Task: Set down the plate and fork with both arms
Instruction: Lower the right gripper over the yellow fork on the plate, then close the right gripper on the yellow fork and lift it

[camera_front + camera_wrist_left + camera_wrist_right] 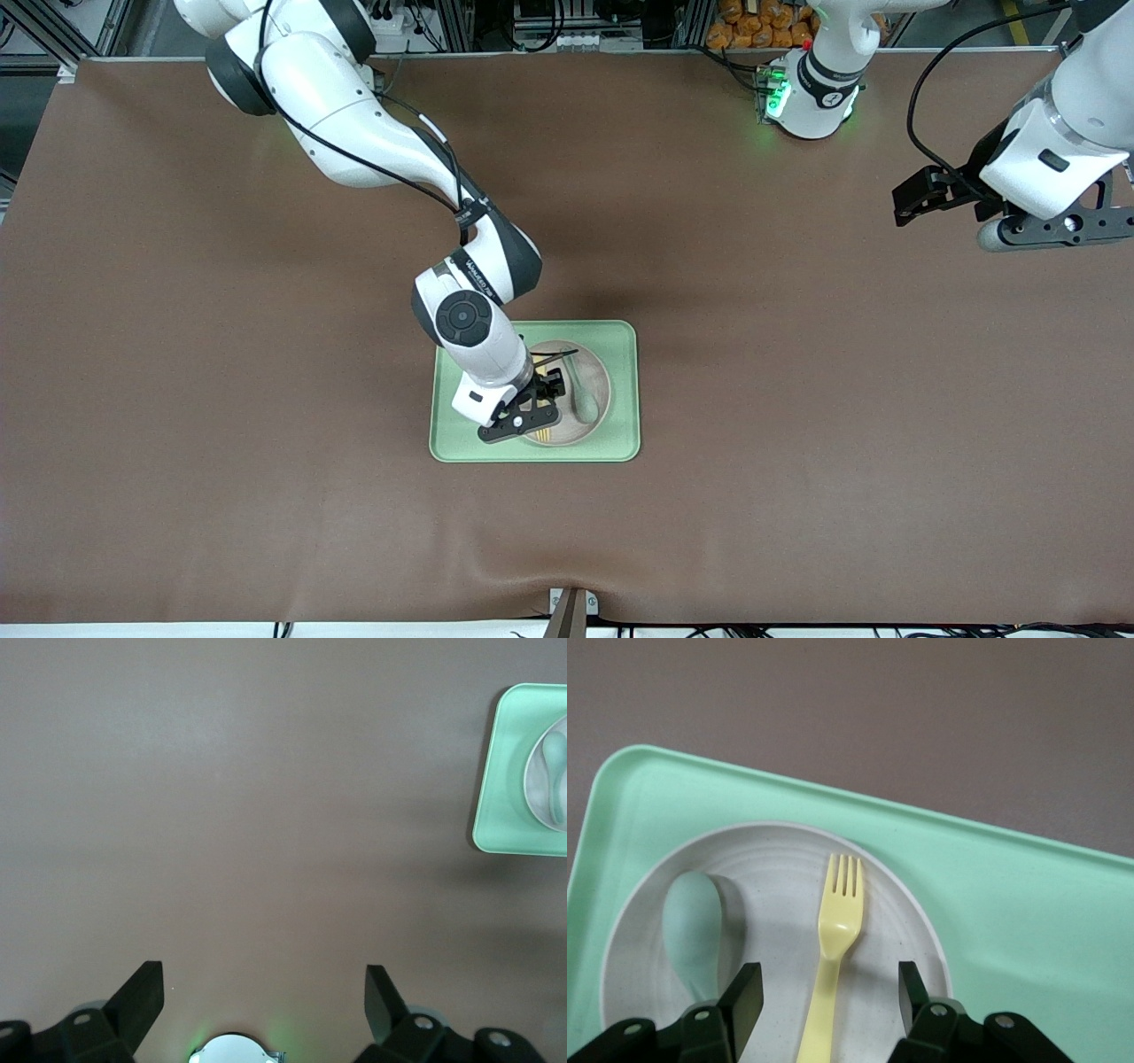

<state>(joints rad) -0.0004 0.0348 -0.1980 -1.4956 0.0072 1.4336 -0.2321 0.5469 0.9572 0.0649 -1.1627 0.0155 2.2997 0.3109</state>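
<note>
The pale plate (pixel 595 372) lies on the light-green tray (pixel 625 390) in the middle of the table. The pale-yellow fork (pixel 542 435) lies on the plate, beside a grey-green spoon (pixel 585 403). My right gripper (pixel 539 416) hangs low over the plate. In the right wrist view it (pixel 828 983) is open, its fingers astride the fork's handle (pixel 842 921) and not touching it, with the plate (pixel 771 868) beneath. My left gripper (pixel 921 197) waits open and empty, raised over bare table at the left arm's end. It is also open in the left wrist view (pixel 263 981).
The spoon (pixel 691 926) lies close to one right finger. The tray's raised rim (pixel 992 877) surrounds the plate. The left wrist view shows the tray (pixel 500 771) far off. The brown table mat (pixel 797 399) spreads all round the tray.
</note>
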